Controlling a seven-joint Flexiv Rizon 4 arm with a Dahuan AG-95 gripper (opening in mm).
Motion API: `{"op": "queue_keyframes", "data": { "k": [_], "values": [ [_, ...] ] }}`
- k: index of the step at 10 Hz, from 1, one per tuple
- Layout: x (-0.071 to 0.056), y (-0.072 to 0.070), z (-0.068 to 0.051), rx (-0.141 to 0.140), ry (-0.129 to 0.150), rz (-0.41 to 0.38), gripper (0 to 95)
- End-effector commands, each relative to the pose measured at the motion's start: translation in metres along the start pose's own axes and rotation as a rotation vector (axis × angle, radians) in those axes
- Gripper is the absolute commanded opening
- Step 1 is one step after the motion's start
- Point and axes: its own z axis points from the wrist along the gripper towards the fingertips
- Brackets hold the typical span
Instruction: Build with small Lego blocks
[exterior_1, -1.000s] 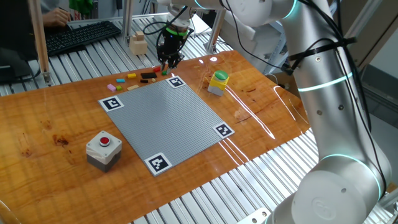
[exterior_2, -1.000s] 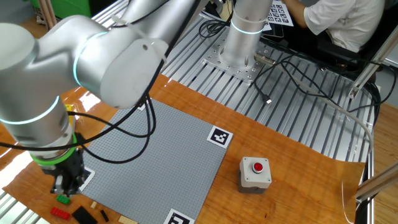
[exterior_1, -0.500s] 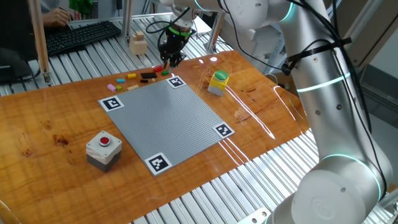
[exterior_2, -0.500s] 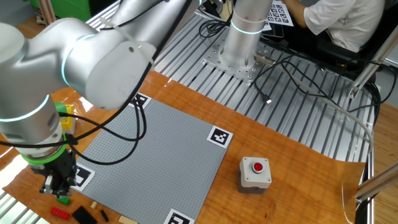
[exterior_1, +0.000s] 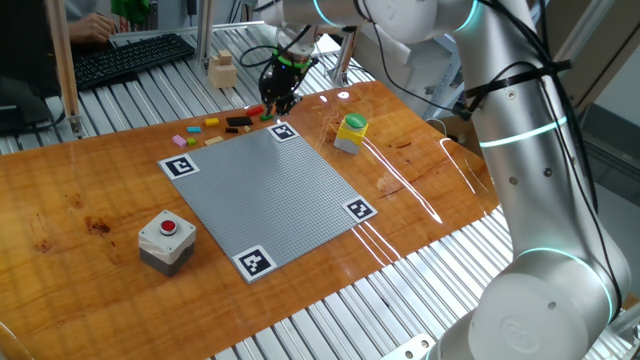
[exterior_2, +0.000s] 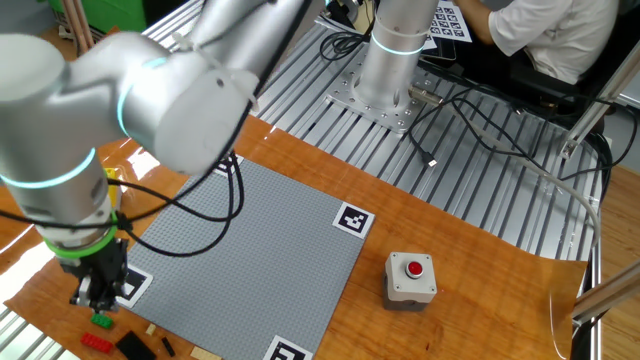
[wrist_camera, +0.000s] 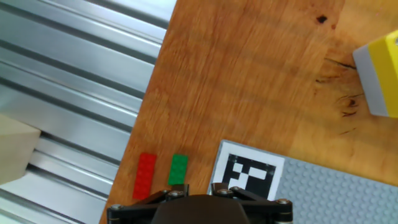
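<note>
My end effector (exterior_1: 277, 101): pointing down at the bench's (exterior_1: 90, 200) far edge, by the grey baseplate's (exterior_1: 270, 190) corner marker (wrist_camera: 249, 175). Fingers partly hidden by its body; how far open, cannot tell; nothing seen gripped.

Green brick (wrist_camera: 178, 169): just beside the fingers, flat on the bench. Red brick (wrist_camera: 145, 176): alongside the green, apart.

Further bricks: black (exterior_1: 238, 122), yellow (exterior_1: 212, 122), pink (exterior_1: 179, 141), loose along the baseplate's far edge.

Yellow box (exterior_1: 349, 133), green top: beyond the baseplate's corner. No legible writing.

Red button (exterior_1: 166, 240): near side.

Wooden tabletop (exterior_1: 90, 190); ribbed metal bench (exterior_2: 480, 170)
</note>
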Motion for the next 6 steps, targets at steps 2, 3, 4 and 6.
{"op": "queue_keyframes", "data": {
  "k": [2, 3, 4, 6],
  "values": [
    [-0.0047, -0.0013, -0.0087, 0.024, 0.003, 0.012, 19.0],
    [-0.0047, -0.0013, -0.0087, 0.026, 0.006, 0.015, 19.0],
    [-0.0047, -0.0013, -0.0087, 0.032, 0.008, 0.016, 19.0],
    [-0.0047, -0.0013, -0.0087, 0.041, 0.016, 0.023, 0.0]
  ]
}}
